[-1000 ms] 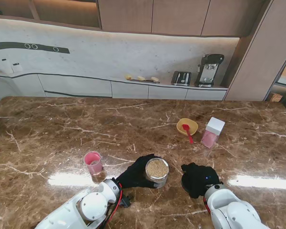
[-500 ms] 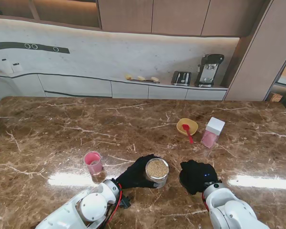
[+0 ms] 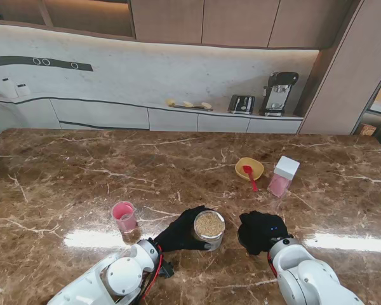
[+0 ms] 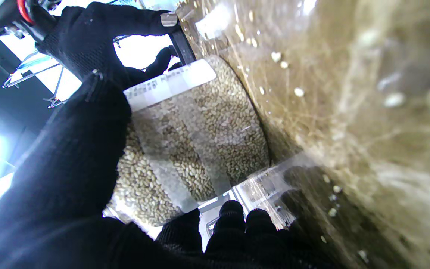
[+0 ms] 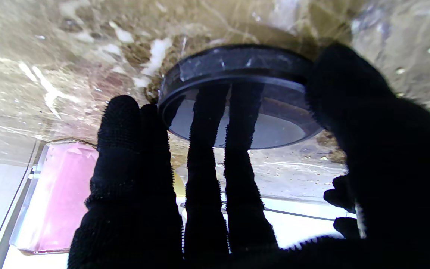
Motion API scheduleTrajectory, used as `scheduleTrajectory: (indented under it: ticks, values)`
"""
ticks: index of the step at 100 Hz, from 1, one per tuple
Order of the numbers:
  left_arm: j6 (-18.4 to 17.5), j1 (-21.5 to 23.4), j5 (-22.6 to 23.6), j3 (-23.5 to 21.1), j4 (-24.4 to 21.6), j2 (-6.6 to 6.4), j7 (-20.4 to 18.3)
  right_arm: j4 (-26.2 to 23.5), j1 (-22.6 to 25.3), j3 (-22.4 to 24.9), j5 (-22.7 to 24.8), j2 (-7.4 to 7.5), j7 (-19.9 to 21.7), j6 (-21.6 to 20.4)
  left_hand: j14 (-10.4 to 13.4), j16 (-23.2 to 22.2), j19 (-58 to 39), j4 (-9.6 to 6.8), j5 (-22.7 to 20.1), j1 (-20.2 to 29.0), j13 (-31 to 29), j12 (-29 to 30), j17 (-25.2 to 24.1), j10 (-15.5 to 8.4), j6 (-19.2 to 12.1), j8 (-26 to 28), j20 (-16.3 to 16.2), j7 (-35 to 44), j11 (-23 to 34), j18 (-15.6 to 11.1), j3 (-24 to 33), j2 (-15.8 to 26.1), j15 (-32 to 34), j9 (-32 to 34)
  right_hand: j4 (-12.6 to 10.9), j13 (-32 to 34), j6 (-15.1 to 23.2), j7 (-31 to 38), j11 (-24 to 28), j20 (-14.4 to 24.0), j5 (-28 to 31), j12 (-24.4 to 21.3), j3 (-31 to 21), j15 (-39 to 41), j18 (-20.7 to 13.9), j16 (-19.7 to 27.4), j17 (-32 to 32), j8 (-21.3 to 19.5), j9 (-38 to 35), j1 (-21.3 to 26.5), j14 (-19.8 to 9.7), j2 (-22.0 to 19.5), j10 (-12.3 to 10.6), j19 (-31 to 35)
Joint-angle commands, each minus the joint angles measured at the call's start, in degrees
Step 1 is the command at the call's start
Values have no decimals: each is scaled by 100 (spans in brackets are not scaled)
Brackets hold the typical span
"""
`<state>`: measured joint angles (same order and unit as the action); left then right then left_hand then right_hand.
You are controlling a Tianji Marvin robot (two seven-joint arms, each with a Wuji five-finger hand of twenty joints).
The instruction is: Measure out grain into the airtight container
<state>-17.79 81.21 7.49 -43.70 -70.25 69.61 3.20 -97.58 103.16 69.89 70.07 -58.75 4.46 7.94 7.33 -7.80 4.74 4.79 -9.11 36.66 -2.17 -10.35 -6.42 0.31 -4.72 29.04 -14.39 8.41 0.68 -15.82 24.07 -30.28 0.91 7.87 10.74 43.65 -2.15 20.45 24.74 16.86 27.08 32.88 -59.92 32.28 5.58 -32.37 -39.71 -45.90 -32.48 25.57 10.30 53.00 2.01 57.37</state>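
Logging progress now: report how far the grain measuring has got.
Done: the jar of grain is open, its black lid off. In hand: left hand grips the jar; right hand covers the lid on the table. Left: the red scoop lies untouched in the yellow bowl.

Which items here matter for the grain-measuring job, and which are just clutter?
Job:
- grain jar, held by left hand
- black lid, under right hand
- yellow bowl with red scoop

Probably clutter:
- pink-filled box
- pink cup
- toaster, coffee machine
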Motion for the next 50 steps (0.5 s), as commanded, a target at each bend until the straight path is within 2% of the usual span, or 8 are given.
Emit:
scheduleTrajectory:
  ticks: [1, 12, 28, 37, 44, 50]
  values:
    - [98, 144, -14, 42, 156, -45, -63, 434, 132, -80, -70, -6, 28, -55, -903, -17, -721, -143, 177, 25, 45, 55, 449, -8, -71, -20, -157, -6, -130, 1500, -144, 210, -153, -176, -621, 357, 139, 422, 394, -145, 323, 135, -690, -396, -351, 194, -139, -95, -414, 873, -632, -756, -254, 245]
    - [105, 155, -17, 33, 142, -49, -66, 485, 106, -86, -123, -10, -60, -114, -891, -13, -721, -154, 178, 21, 43, 62, 450, -14, -57, -22, -158, -20, -128, 1505, -199, 255, -151, -174, -713, 466, 167, 465, 362, -208, 408, 107, -969, -446, -322, 224, -224, -66, -554, 908, -598, -903, -262, 277]
    - [104, 165, -34, 27, 132, -51, -78, 529, 94, -71, -211, -20, -179, -213, -893, -13, -721, -169, 179, 21, 42, 68, 447, -14, -44, -21, -161, -33, -128, 1518, -275, 320, -148, -176, -826, 620, 147, 469, 206, -378, 507, -41, -1455, -637, -234, 335, -334, 44, -746, 833, -499, -778, -218, 287]
    - [107, 171, -39, 20, 124, -54, -84, 537, 90, -71, -220, -18, -165, -233, -894, -17, -722, -179, 173, 42, 41, 68, 447, -13, -36, -17, -163, -34, -126, 1523, -310, 345, -145, -173, -825, 726, 163, 500, 182, -413, 617, -84, -1441, -668, -202, 364, -408, 62, -866, 790, -490, -803, -206, 306]
    - [107, 175, -40, 15, 120, -55, -84, 595, 69, -95, -246, -24, -250, -233, -899, -22, -725, -185, 173, 47, 43, 64, 446, -12, -28, -13, -167, -32, -123, 1525, -348, 367, -144, -173, -746, 888, 206, 628, 242, -446, 762, -78, -1149, -636, -186, 350, -517, 36, -1057, 732, -512, -719, -221, 415]
    - [106, 178, -40, 12, 118, -55, -83, 632, 60, -109, -282, -31, -329, -234, -893, -25, -726, -189, 171, 48, 40, 61, 446, -16, -25, -10, -169, -29, -121, 1527, -371, 385, -142, -172, -731, 961, 268, 706, 296, -444, 880, -52, -1108, -597, -210, 327, -567, 10, -1168, 752, -556, -703, -244, 469]
